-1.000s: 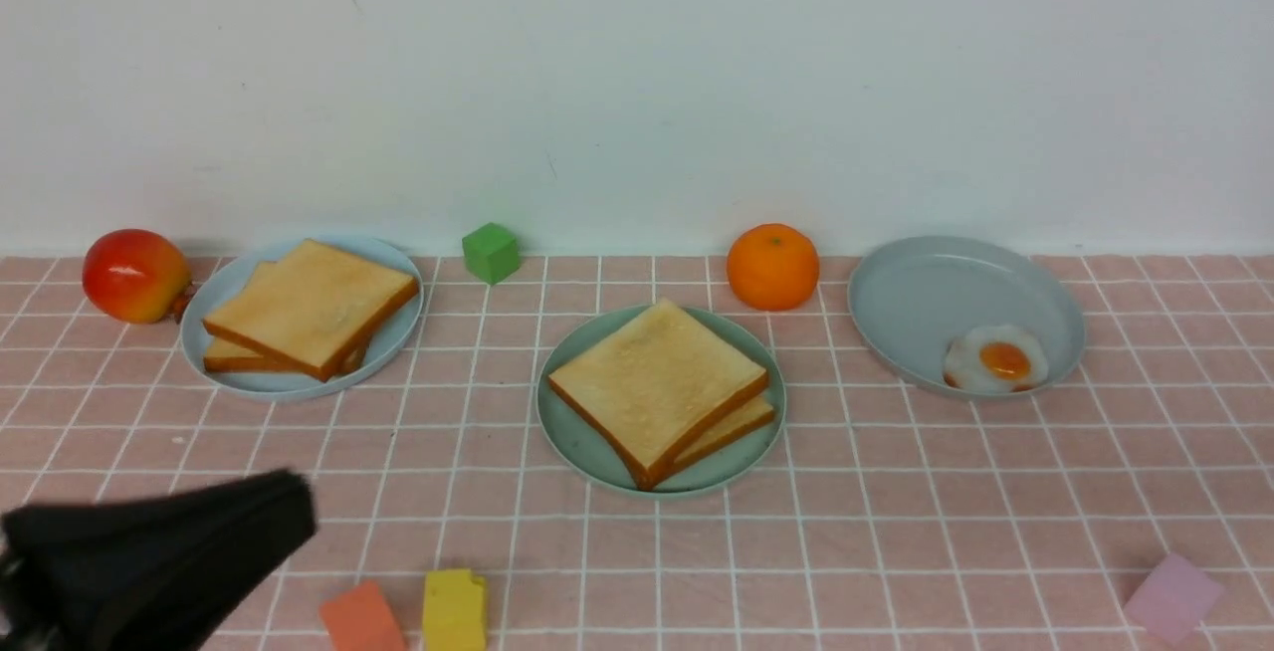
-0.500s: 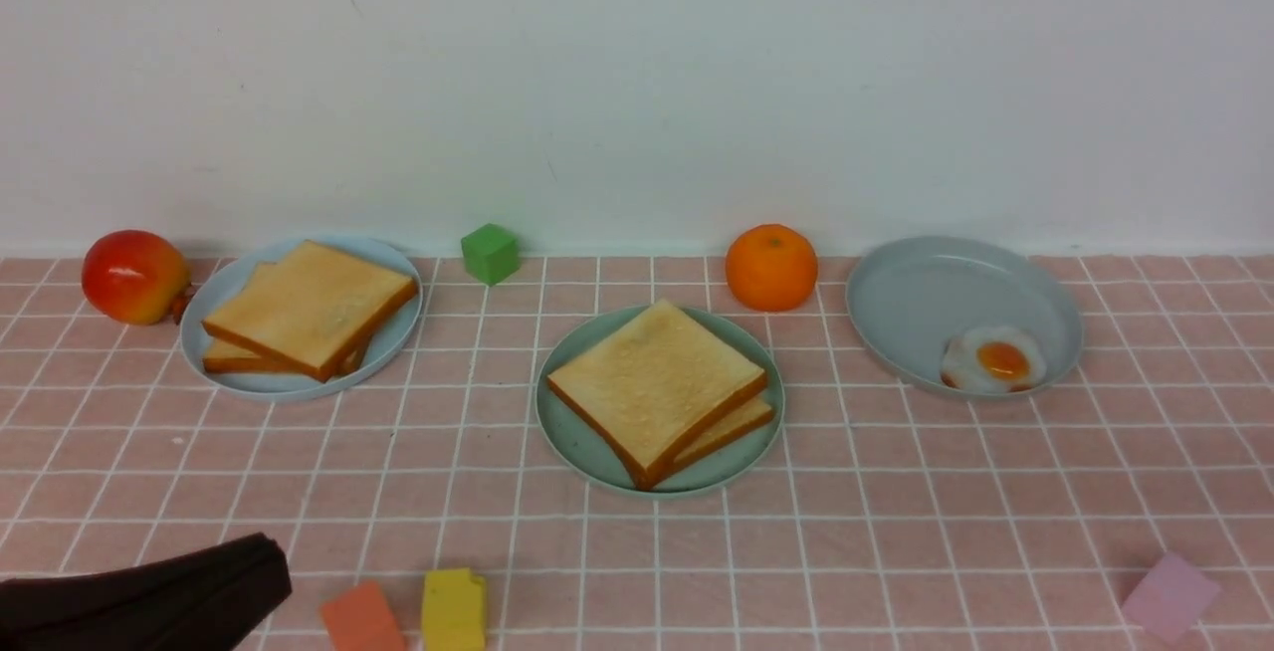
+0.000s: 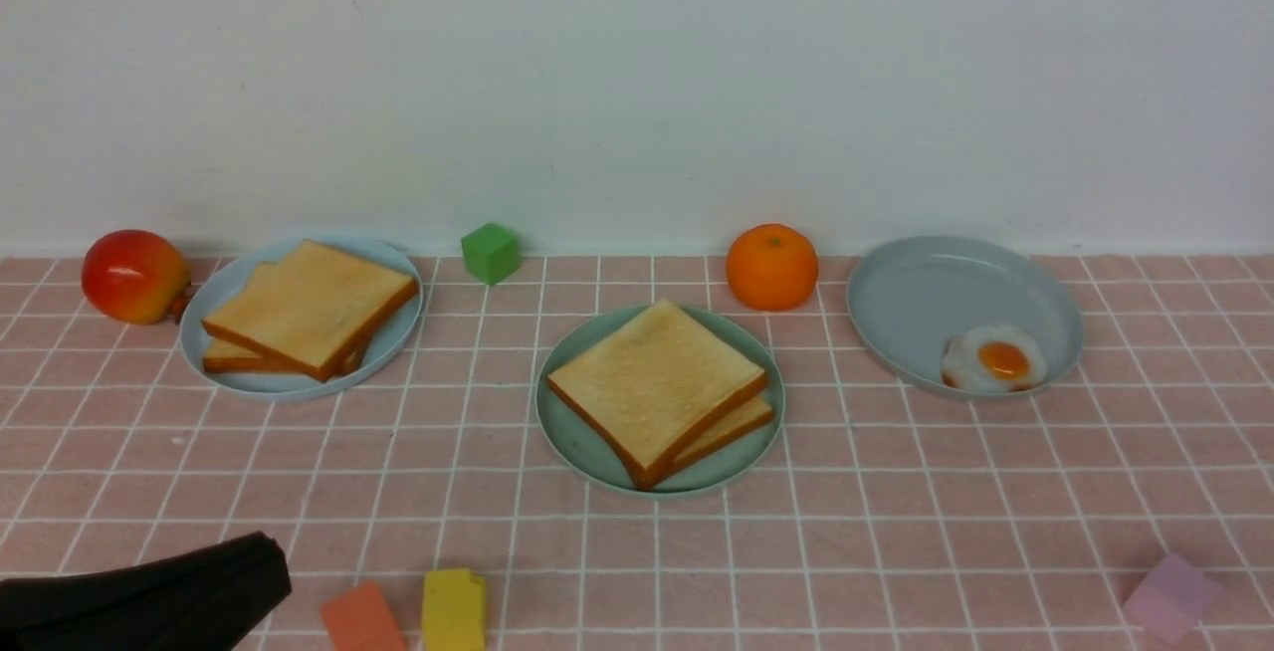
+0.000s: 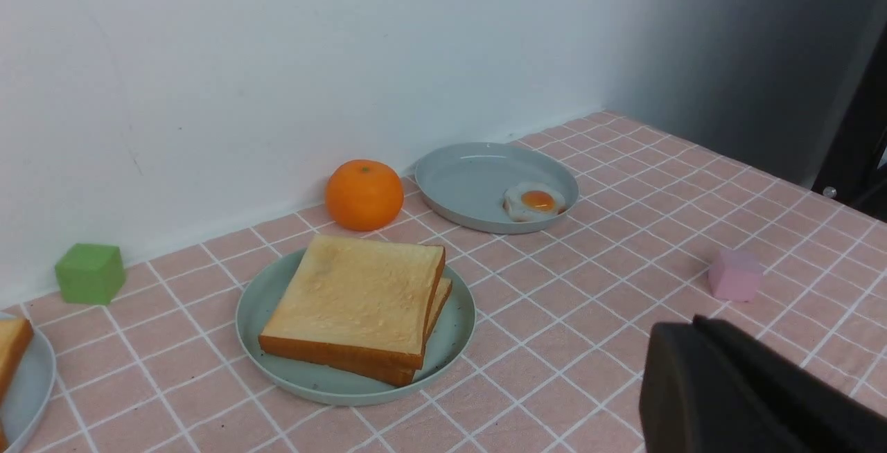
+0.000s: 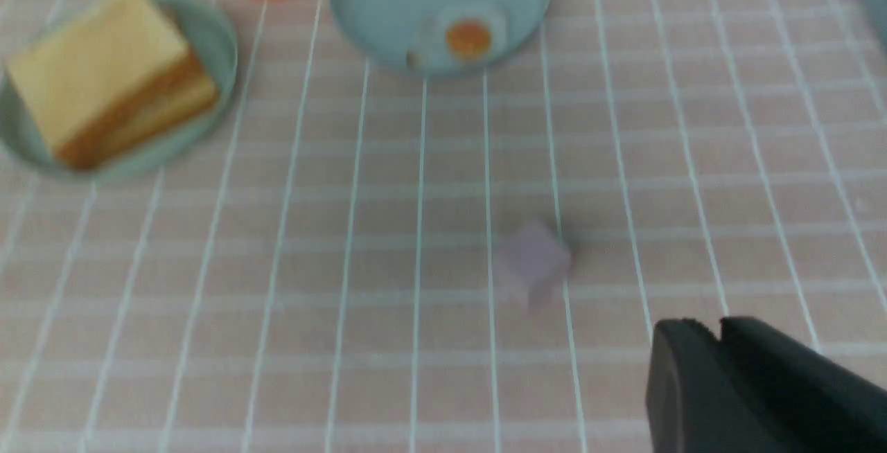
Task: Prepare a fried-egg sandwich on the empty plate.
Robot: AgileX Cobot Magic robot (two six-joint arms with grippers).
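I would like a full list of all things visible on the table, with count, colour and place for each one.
mint-green plate: one, centre.
toast stack on it: two golden slices; filling not visible.
pale blue plate: one, far left.
loose toast: at least two, golden, on that plate.
grey-blue plate: one, far right.
fried egg: one, white with orange yolk, on its near rim.
apple: one, red, far left.
orange: one, behind centre.
blocks: green far; orange, yellow near left; pink near right.
left pincer: black, shut, near left.
right pincer: black, near the pink block.
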